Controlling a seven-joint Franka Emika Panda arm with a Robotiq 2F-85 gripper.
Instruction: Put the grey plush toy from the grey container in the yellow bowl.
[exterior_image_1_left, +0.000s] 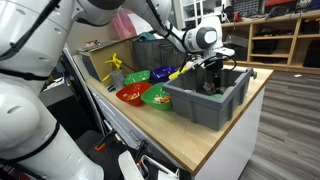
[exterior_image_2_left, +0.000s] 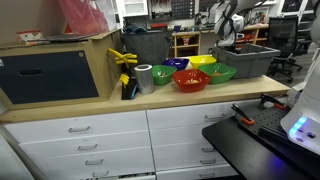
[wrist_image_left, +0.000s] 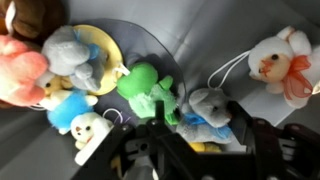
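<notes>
My gripper (wrist_image_left: 205, 152) hangs in the grey container (exterior_image_1_left: 200, 106), fingers spread wide over the grey plush toy (wrist_image_left: 208, 106). The yellow bowl (exterior_image_2_left: 203, 61) sits beside it on the wooden counter (exterior_image_1_left: 236, 133), shelves (exterior_image_1_left: 275, 40) behind.

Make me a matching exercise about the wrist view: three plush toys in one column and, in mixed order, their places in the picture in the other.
All three toys lie in the grey container.

Toys:
1. green plush toy
2. pink plush toy
3. white plush toy

Places:
a. left edge
b. upper right
c. centre

Pairs: 1-c, 2-a, 3-b.
</notes>
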